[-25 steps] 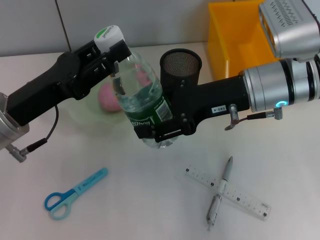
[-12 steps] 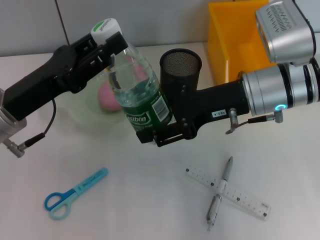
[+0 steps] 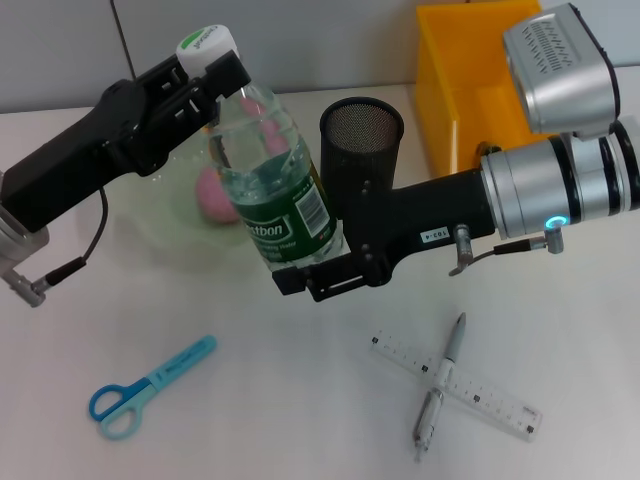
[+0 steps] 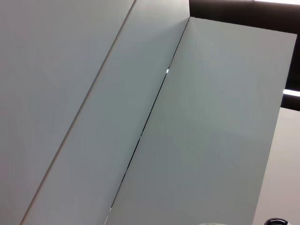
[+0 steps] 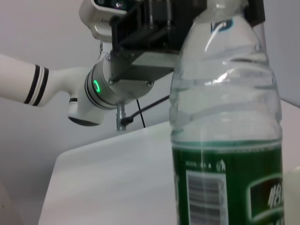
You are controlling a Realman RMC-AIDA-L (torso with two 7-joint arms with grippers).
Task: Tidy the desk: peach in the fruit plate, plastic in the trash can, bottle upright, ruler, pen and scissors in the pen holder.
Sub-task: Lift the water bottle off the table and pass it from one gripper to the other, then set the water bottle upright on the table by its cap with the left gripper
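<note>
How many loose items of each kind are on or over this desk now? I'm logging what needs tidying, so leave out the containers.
Bottle: 1, held by the left gripper at the cap and the right gripper at the base
Peach: 1, in the fruit plate
Scissors: 1
Pen: 1
Ruler: 1
Total: 5

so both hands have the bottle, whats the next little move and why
Probably draw the right hand away and keep the bottle in the left. The bottle looks nearly upright, its base still well above the surface, with the left hand at the cap and the right hand around its lower body.
</note>
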